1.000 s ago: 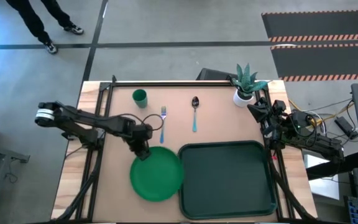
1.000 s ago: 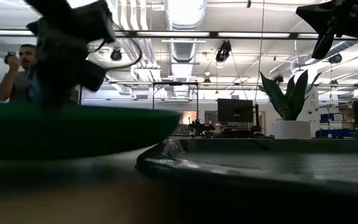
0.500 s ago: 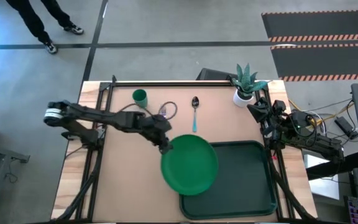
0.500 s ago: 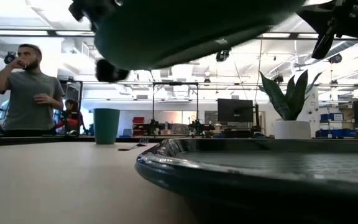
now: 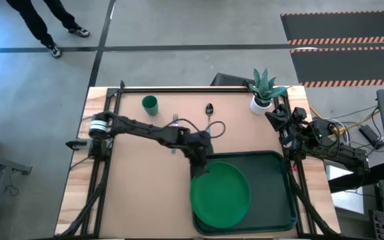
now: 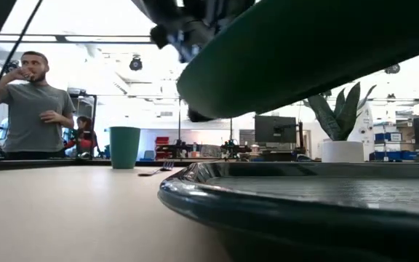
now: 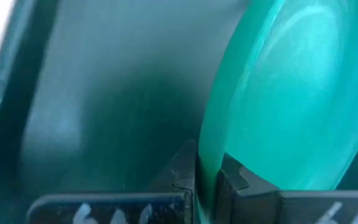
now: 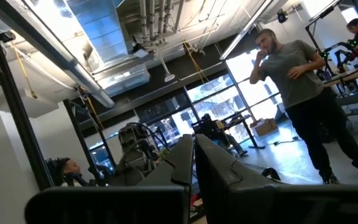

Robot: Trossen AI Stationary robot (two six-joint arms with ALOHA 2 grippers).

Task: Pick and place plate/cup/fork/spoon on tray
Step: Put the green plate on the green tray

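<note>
My left end effector (image 5: 201, 165) is pinched tight on the rim of the bright green plate (image 5: 220, 194), holding it tilted above the left half of the dark green tray (image 5: 272, 167); in the low view the plate hangs clear of the tray's rim, so I judge it carried over but not yet set down. My right end effector (image 5: 280, 124) waits with its fingers closed on nothing, over the right edge of the surface (image 5: 132, 193) beside the tray's far right corner. By my reckoning the task is barely begun: nothing lies on the tray. The green cup (image 5: 150, 105) stands near the far left corner of the surface, the fork (image 5: 175, 122) lies near the far edge, partly under my left arm, and the spoon (image 5: 209, 109) lies just beside it toward the middle of the far edge. All three are left to move. A white pot with a spiky plant (image 5: 263, 90) sits at the far right corner. The surface is pale wood; beyond it is a grey floor with striped mats, a workshop room, and a person (image 6: 29, 102) standing by.
</note>
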